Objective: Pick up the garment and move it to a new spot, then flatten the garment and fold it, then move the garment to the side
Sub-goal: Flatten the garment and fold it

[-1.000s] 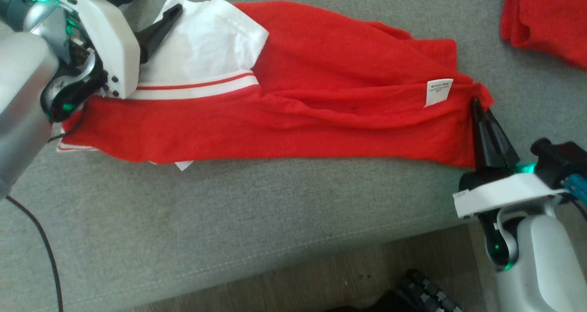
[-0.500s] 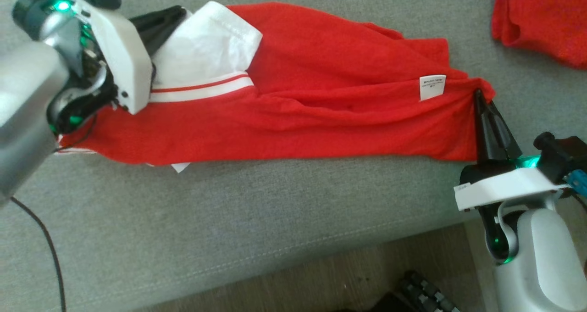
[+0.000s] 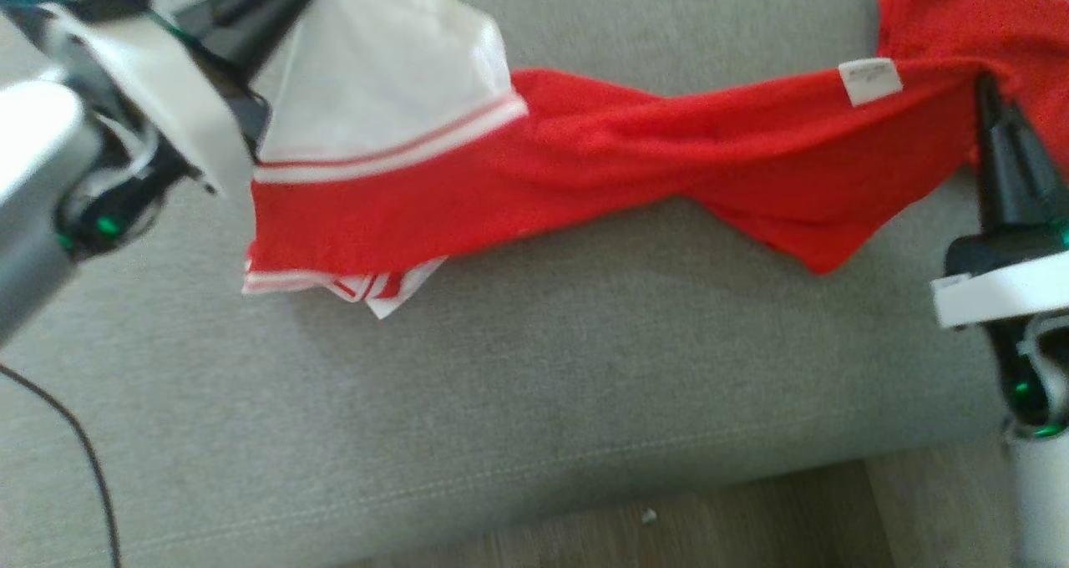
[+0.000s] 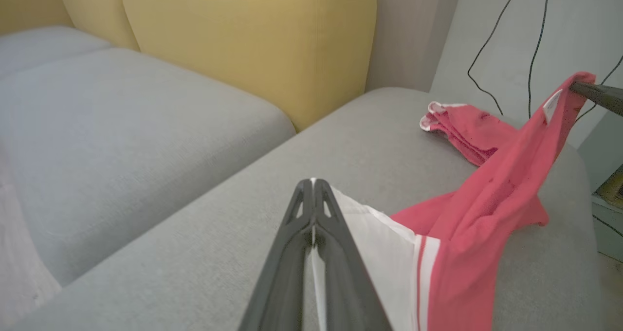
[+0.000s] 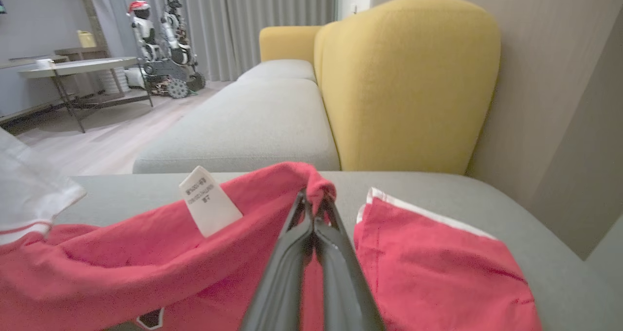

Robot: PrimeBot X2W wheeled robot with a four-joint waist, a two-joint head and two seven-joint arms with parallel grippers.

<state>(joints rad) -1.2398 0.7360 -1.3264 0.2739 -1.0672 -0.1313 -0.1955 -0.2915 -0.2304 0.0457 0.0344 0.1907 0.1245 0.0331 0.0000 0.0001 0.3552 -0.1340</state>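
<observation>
Low in the frame lies the grey sofa seat [image 3: 501,401]. Over it, mid-frame, the red shirt [image 3: 635,150] sags between two grips. The left gripper [image 4: 313,187] is clamped on the white sleeve at upper left, and the right gripper [image 3: 988,92] pinches the hem (near the label [image 3: 870,81]) at right, probably to carry it spread. Another red garment [image 3: 1010,25] lies beyond, upper right.

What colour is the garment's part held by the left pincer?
The part is white, red-striped near its edge; clearest in head view.

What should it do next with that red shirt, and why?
Probably carry the red-and-white shirt over to bare sofa cushion and lower it: the left hand and right hand each pinch an end, and it hangs twisted between them.
</observation>
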